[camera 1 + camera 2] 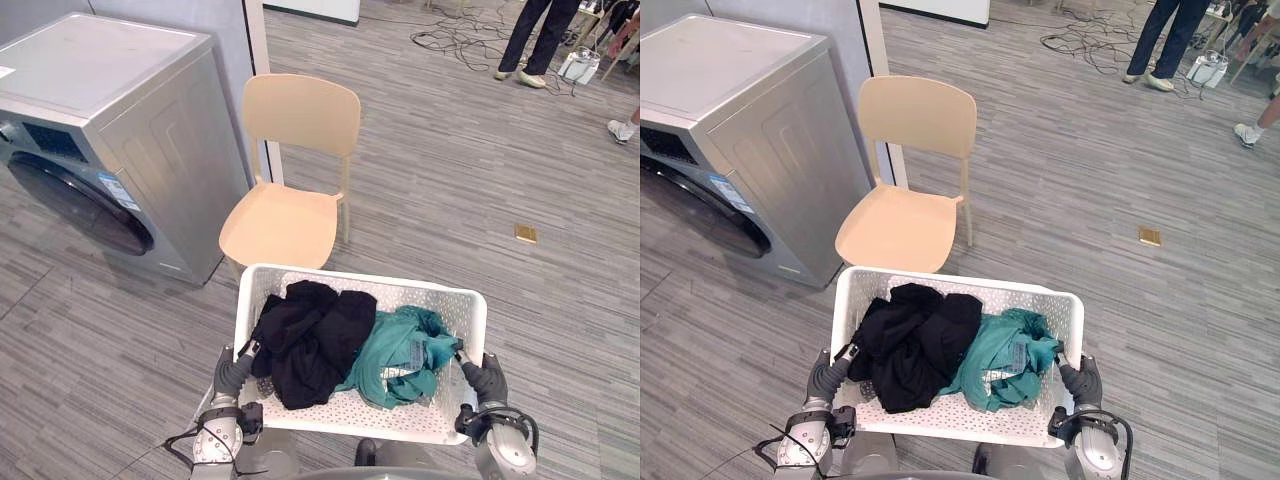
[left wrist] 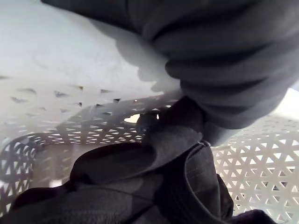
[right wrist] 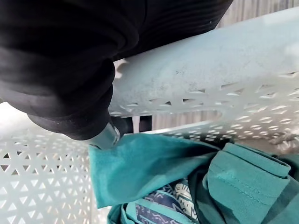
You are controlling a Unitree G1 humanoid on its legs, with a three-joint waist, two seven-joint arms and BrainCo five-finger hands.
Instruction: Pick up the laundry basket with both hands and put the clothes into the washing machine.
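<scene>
Grey plank floor [image 1: 450, 200], washer [image 1: 150, 150], beige chair [image 1: 290, 220], left robot hand [image 1: 232, 376] and right robot hand [image 1: 487, 381] clasping basket [image 1: 400, 292]

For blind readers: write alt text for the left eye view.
The left hand and right hand grip the sides of a white laundry basket holding black clothes and teal clothes. Beyond stand a beige chair and a washing machine.

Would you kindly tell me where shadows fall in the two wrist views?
Left wrist view: the left hand casts a shadow across the basket wall beside the black clothes. Right wrist view: the rim by the right hand shows little shadow; the teal cloth is unevenly lit, with shadows in its folds.
</scene>
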